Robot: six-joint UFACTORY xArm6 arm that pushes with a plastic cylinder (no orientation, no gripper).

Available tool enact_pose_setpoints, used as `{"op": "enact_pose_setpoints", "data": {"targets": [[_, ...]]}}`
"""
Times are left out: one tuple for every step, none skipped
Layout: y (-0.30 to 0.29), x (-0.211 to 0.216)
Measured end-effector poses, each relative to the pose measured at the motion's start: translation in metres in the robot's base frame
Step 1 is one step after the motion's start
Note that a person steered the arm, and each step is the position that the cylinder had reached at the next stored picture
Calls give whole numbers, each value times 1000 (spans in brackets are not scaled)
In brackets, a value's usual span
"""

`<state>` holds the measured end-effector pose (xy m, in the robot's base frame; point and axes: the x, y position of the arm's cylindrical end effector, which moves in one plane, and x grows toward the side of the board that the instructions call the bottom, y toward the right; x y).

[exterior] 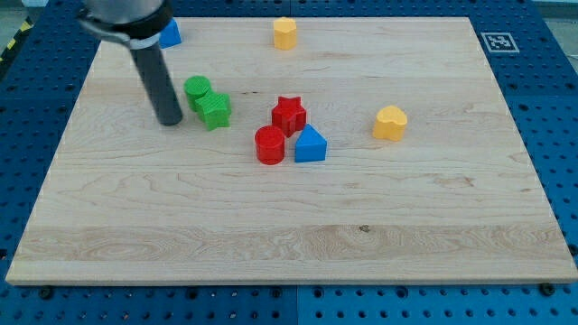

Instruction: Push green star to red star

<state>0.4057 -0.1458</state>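
Note:
The green star (pixel 215 109) lies on the wooden board, left of the middle, touching a green cylinder (pixel 197 90) at its upper left. The red star (pixel 289 114) lies to the view's right of the green star, with a gap between them. My tip (pixel 170 120) rests on the board just to the left of the green star, close beside it and below the green cylinder.
A red cylinder (pixel 269 144) and a blue triangular block (pixel 310 144) sit just below the red star. A yellow block (pixel 390 123) lies to the right, another yellow block (pixel 285 32) at the top. A blue block (pixel 169 34) shows at the top left behind the rod.

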Motion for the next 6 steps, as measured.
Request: {"op": "enact_pose_setpoints", "data": {"targets": [[37,-1],[41,-1],[48,5],[60,1],[77,-3],[84,16]]}}
